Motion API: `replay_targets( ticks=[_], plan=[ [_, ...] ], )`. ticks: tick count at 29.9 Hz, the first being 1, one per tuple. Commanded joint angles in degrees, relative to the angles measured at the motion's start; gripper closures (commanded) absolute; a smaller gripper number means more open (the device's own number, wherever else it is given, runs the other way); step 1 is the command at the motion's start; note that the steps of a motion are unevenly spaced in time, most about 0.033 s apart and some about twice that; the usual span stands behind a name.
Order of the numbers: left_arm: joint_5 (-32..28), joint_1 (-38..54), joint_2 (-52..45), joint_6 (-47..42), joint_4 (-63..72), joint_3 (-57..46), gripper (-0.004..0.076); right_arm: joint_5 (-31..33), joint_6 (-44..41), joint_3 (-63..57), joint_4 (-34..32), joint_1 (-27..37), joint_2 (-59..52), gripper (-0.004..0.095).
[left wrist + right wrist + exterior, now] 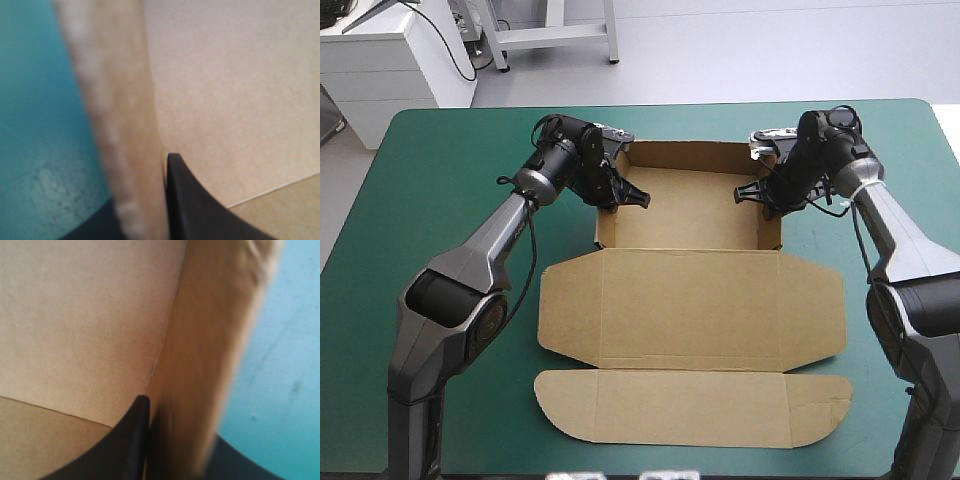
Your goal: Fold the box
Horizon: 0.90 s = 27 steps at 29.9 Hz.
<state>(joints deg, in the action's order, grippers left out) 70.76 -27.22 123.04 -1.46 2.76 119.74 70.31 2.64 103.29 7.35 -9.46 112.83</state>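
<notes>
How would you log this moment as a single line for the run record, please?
box: side walls raised, lid flat | left tool: shut on left wall | right tool: opening around right wall

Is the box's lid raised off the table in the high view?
No, the box has its lid flat on the teal-green cover, while only the tray walls at the far side stand up.

blurred box (112, 125) walls half hide the left hand (146, 167) and right hand (172, 407).
</notes>
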Motion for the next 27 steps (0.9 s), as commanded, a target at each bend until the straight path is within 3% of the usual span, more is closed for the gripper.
replay_targets(
  ticks=[1, 5, 7, 9, 23, 27],
  plan=[
    [3.2, -0.5, -4.1, 4.1, 3.8, 1.7, 0.0601, 0.7, 2.2, 0.9, -0.4, -0.2, -1.8, 0.0495],
    [3.2, -0.3, -4.2, 3.8, 2.7, 1.7, 0.0376, 0.6, 2.0, 1.1, -0.2, -0.2, -1.8, 0.0204],
    [3.2, 0.2, -4.5, 2.2, 3.0, 1.7, 0.0269, 0.6, 2.0, 1.1, 0.3, -0.1, -1.8, 0.0177],
    [3.2, 0.6, -4.9, 1.9, 3.0, 1.7, 0.0218, 0.3, 2.0, 1.4, 0.6, -0.1, -1.8, 0.0192],
    [3.2, 6.7, -15.1, 1.1, 2.4, 1.7, 0.0217, 0.4, 2.2, 10.5, 2.2, -0.1, -5.9, 0.0218],
    [3.2, 6.7, -19.8, 2.3, 3.1, 1.7, 0.0318, 1.0, 2.3, 11.4, 2.2, -0.1, -8.0, 0.0218]
  ],
)
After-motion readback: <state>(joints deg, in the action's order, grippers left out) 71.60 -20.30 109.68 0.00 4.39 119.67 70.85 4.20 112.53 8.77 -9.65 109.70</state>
